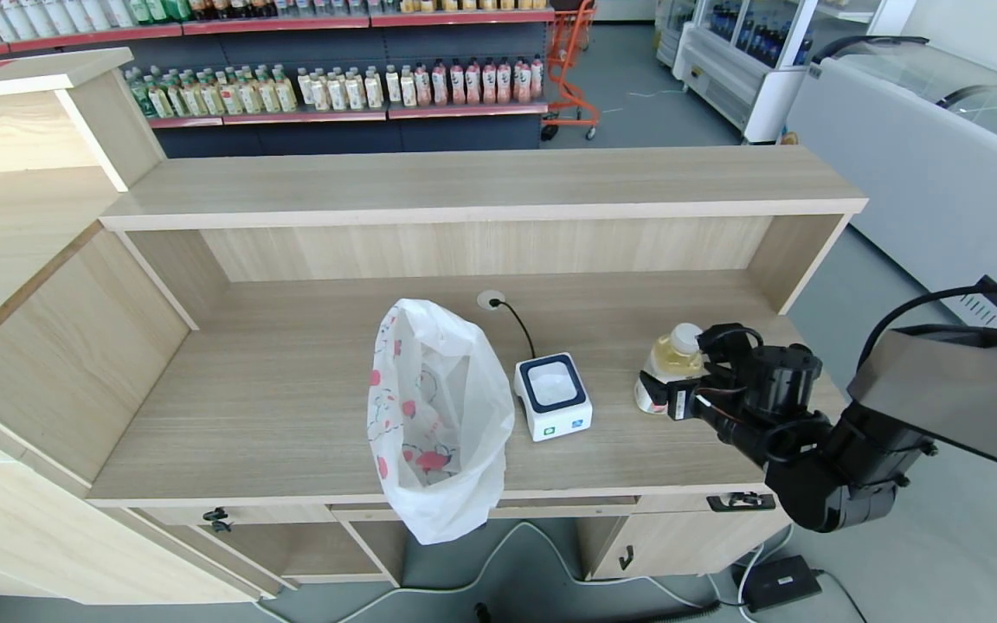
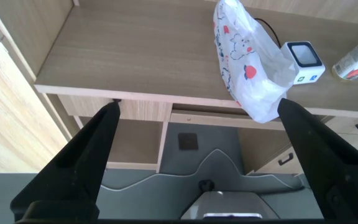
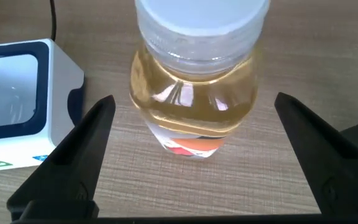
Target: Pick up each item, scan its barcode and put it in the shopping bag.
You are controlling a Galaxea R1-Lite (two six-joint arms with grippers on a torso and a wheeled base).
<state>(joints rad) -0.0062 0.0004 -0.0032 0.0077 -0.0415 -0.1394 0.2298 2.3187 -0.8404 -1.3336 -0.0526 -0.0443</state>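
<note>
Right wrist view has the right gripper [image 3: 194, 99] wide open around the upright bottle [image 3: 191, 121] without gripping it, just beside the scanner [image 3: 17, 118] on the counter [image 3: 328, 56], so a sloppy, off-centre squeeze could probably tip the thing or knock it into the scanner.

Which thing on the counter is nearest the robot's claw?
The bottle of yellow drink: it stands inside the open right gripper; scanner and bag sit farther off.
</note>
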